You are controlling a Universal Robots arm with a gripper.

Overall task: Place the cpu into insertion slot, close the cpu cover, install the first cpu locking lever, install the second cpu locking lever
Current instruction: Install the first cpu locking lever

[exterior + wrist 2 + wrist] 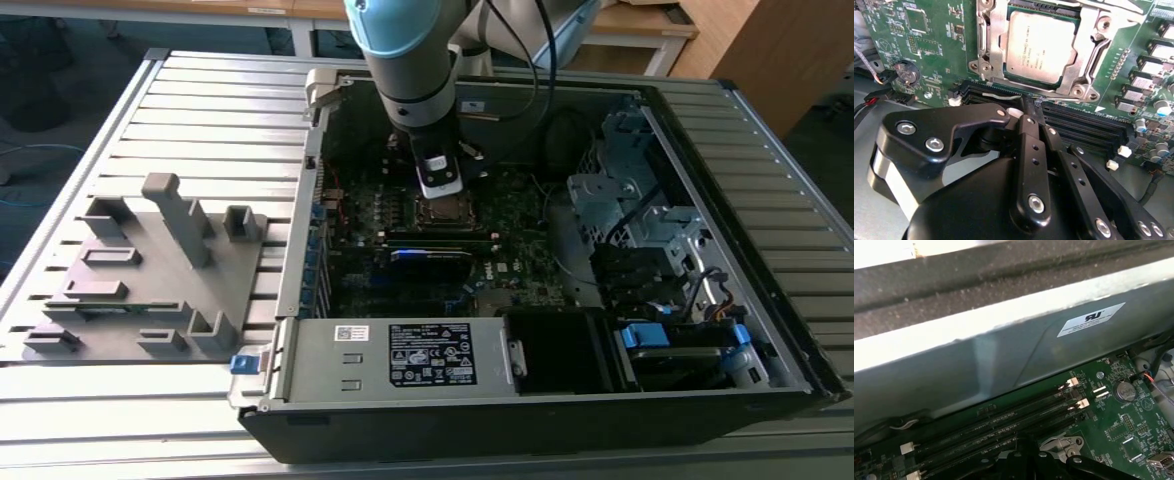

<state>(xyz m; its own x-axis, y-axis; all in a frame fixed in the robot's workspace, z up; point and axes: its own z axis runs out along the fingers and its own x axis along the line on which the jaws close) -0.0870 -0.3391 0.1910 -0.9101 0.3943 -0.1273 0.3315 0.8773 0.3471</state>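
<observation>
So the cpu (pixel 1041 47) is sitting in the slot (pixel 985 66), silver top facing up. The cover (pixel 998 40) is down flat over it, and its window frames the chip on all sides. Can't really tell how the locking levers stand from these angles.

The gripper (pixel 1033 120) hangs just above the board (pixel 939 40), right beside the socket, over the black memory slots (pixel 1079 127). The fingers (pixel 1026 150) look pinched together with nothing between them, and they aren't touching the cpu or the cover. In the exterior view the arm (pixel 414 60) comes straight down into the open case (pixel 534 420), with the gripper (pixel 447 195) ending right at the socket, about mid-board.

In both wrist views there's a coin battery (pixel 906 72) on the green board, a little way off from the socket. The first wrist view also catches the memory slots (pixel 994 425), that battery (pixel 1125 390) and the grey case wall behind them, which has a white sticker (pixel 1091 320) on it.

The case lies on its side on a slatted metal bench (pixel 200 110). A grey plastic fixture (pixel 147 270) sits on the bench at the exterior view's left, well apart from the arm. The power supply (pixel 400 355) takes up the near edge of the case.
</observation>
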